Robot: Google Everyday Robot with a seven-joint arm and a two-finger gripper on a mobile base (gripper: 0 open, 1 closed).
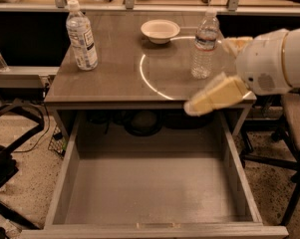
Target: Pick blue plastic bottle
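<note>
The blue plastic bottle (81, 36) is clear and ribbed with a narrow label. It stands upright at the right of the grey table top (109, 78). My gripper (209, 97) reaches in from the right on a white arm and hovers over the table's front right edge, just in front and to the right of that bottle. It holds nothing that I can see.
A clear bottle with a white cap and a large pale wrap-around label stands at the back left of the table. A white bowl (160, 30) sits at the back middle. An open grey drawer (154, 188) juts out below the table front. Chair legs stand at right.
</note>
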